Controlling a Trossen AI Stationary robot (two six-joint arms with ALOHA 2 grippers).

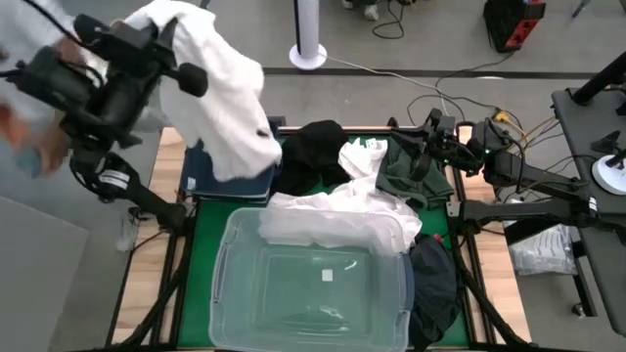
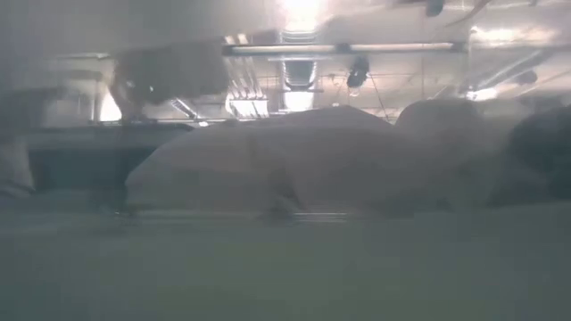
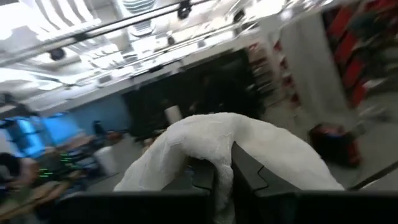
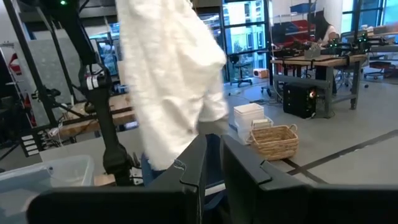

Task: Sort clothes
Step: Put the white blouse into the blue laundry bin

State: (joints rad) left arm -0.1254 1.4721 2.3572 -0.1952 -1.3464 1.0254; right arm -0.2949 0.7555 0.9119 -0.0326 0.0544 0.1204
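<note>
The left gripper, raised at the table's ten o'clock, is clamped on a white garment that hangs over the navy bin, while the right gripper, at two o'clock, rests with fingers nearly closed beside a dark green garment, holding nothing visible. No readable writing shows; the high and right wrist views reveal the clear tub, but only the high view the white clothes draped over its far rim and the black garment at twelve o'clock. The low view gives only hazy fabric mounds, and the right wrist view alone shows a wicker basket and white boxes on the floor beyond.
</note>
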